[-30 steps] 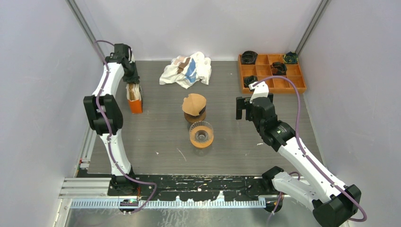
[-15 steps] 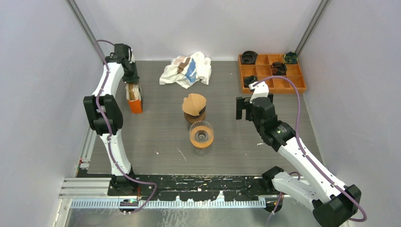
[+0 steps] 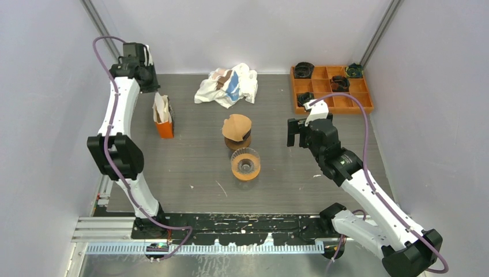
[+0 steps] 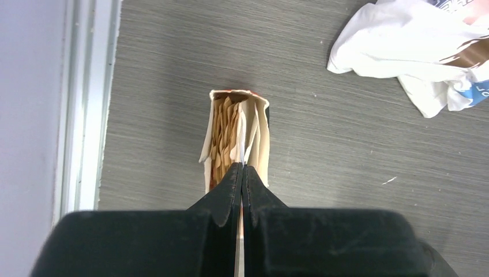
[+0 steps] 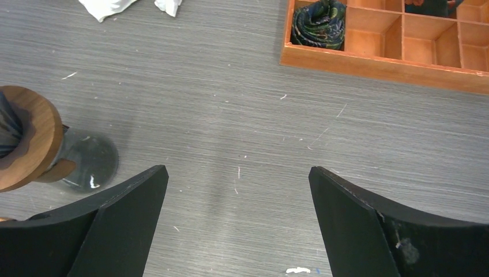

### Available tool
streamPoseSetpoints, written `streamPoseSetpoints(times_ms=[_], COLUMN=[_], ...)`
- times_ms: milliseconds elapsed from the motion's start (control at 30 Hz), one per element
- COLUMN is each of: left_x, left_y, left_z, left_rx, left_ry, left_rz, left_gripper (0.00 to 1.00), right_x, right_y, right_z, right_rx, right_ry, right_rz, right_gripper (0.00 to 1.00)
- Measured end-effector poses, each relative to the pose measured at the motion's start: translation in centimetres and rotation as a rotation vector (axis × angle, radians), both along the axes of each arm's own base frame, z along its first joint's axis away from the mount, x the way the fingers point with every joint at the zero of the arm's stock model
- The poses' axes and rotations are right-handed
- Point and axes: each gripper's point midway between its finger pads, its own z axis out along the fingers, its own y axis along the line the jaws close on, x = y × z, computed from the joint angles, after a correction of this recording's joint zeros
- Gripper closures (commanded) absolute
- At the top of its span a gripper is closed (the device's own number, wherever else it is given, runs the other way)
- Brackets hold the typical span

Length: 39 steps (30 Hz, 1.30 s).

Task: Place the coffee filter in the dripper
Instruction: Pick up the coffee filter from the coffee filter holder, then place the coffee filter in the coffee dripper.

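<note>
The right tool (image 5: 237,171) hangs idle over bare surface (image 3: 190,167) at about 3 o'clock, its jaws wide apart and holding nothing. Nearest of the task items, the orange ribbed dripper (image 3: 245,165) stands upright just to the 6 o'clock side of centre, open and with no paper in it. Just beyond it, towards 12 o'clock, stands a wood-collared glass vessel (image 3: 237,134) with a tan paper draped over its top. At 9 to 10 o'clock the orange filter box (image 3: 165,126) stands upright, tan and white sheets fanned out of its mouth. The left tool (image 4: 241,173) is poised high above and slightly beyond that box, jaws pressed together on the edge of a thin white coffee filter (image 4: 240,144). The wrist view cannot confirm whether its lower edge is clear of the pack. At the far edge lie a crumpled cloth (image 3: 228,85) at 12 o'clock and a compartmented wooden tray (image 3: 340,109) at 2 o'clock, neither involved. Assessment: the step in hand is extraction of a single filter, with placement not yet begun. The next move calls for carrying the sheet towards 4 o'clock from the box to above the dripper, passing clear of the vessel, then lowering it into the cone before release. The risk is a second sheet clinging to the first.
</note>
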Motion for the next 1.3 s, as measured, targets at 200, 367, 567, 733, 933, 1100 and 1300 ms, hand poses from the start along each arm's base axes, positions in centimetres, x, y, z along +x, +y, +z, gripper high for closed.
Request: streamPoseSetpoints(times_ms=[200, 367, 567, 733, 933, 1100, 1300], left_x=[-2.3, -4.5, -8.1, -11.5, -15.2, -18.5, -21.5], left_y=[0.1, -0.6, -2.6, -5.3, -9.3, -12.6, -16.0], left_z=[3.6, 6.0, 9.5, 11.2, 12.6, 14.7, 16.4], left_rx=[0.007, -0.027, -0.130, -0.242, -0.357, -0.461, -0.595], left_ry=[-0.054, -0.097, -0.183, -0.231, -0.267, -0.335, -0.396], left_rz=[0.015, 0.016, -0.014, -0.073, -0.182, -0.281, -0.373], left_gripper=[1.00, 1.00, 1.00, 1.00, 1.00, 1.00, 1.00], right_x=[-0.1, -0.2, -0.5, -0.9, -1.5, -2.1, -2.9], right_y=[0.8, 1.6, 3.2, 5.1, 7.9, 9.9, 12.1], right_z=[0.8, 1.3, 1.7, 2.2, 3.0, 4.1, 6.6], right_rx=[0.030, 0.055, 0.100, 0.152, 0.229, 0.306, 0.427], right_ry=[-0.006, -0.009, -0.008, -0.010, -0.012, -0.020, -0.075], right_rz=[0.038, 0.072, 0.154, 0.250, 0.386, 0.481, 0.590], right_gripper=[0.00, 0.00, 0.01, 0.01, 0.01, 0.02, 0.02])
